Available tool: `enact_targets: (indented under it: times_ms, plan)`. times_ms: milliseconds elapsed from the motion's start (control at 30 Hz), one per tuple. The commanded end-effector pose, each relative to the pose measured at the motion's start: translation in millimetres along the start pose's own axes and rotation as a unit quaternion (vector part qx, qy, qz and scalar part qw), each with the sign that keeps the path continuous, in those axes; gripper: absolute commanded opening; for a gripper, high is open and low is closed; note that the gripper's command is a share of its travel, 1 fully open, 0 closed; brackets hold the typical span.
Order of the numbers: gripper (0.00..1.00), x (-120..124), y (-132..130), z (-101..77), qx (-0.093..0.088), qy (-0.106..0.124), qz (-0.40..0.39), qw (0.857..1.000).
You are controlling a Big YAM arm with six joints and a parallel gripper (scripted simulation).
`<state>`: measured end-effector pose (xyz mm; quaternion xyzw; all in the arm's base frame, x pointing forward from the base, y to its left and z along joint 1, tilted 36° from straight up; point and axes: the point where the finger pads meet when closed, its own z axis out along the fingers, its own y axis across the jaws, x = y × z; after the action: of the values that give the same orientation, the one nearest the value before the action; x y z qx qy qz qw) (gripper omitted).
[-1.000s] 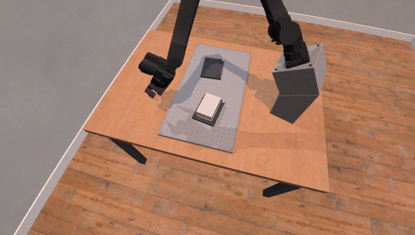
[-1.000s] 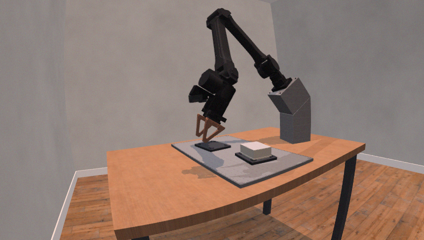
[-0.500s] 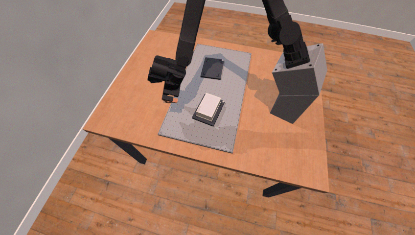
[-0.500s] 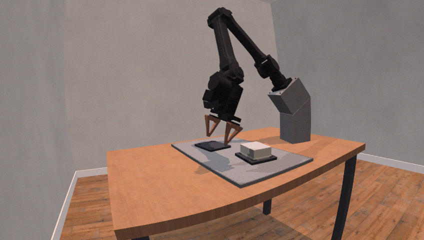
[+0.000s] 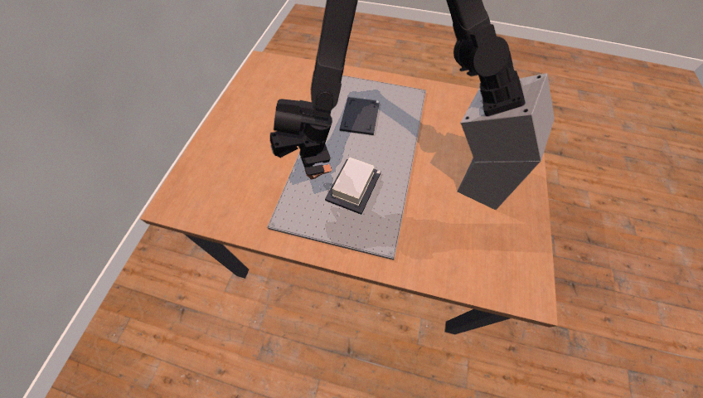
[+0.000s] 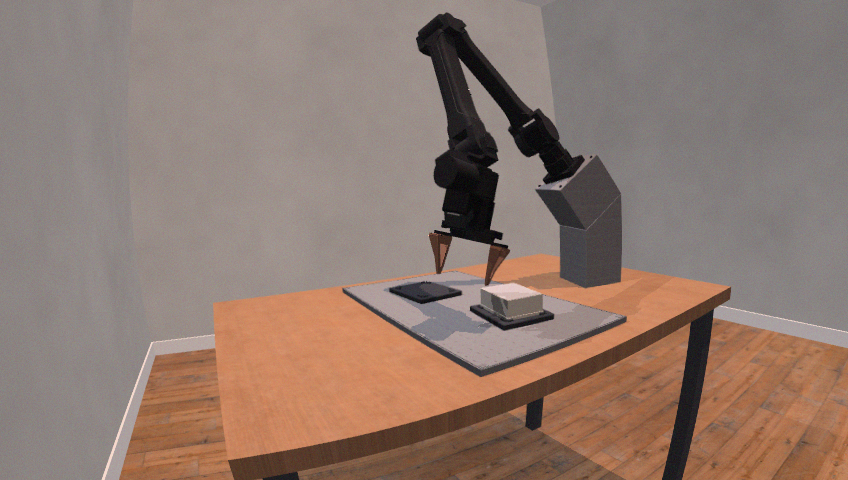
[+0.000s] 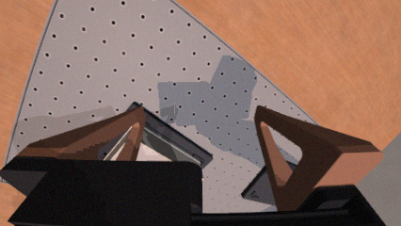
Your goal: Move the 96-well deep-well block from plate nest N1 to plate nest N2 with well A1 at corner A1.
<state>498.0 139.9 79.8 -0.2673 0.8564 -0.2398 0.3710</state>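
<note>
The white deep-well block (image 5: 352, 181) sits on the black nest N1 (image 5: 350, 204), on the grey perforated baseplate. The empty black nest N2 (image 5: 360, 114) lies further back on the same plate. My gripper (image 5: 317, 167) is open and empty. It hangs above the plate's edge away from the arm's base, between the two nests and apart from the block. In the exterior view its brown fingers (image 6: 464, 273) point down, only a little higher than the block's top. In the wrist view the fingers are spread wide; the block (image 7: 138, 152) shows behind the left finger, and a corner of N2 (image 7: 259, 188) shows by the right one.
The arm's grey pedestal (image 5: 507, 143) stands on the wooden table to the side of the plate. The table's edges lie beyond the baseplate on all sides.
</note>
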Motion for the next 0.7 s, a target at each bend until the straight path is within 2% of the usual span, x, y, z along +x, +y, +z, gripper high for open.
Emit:
enact_targets:
  times_ms: [0,133,200,400,433,667]
  plan:
    - [1.0,-1,9,-15.8,-0.015,-0.005,-0.078,0.997]
    - [1.0,17,18,-19.0,-0.035,0.008,-0.141,0.989]
    - [1.0,17,18,-19.0,-0.035,0.008,-0.141,0.989]
    - [1.0,44,32,-24.7,-0.065,0.026,-0.23,0.971]
    - [1.0,48,34,-25.7,-0.065,0.026,-0.23,0.971]
    - [1.0,80,48,-34.0,-0.103,0.041,-0.327,0.938]
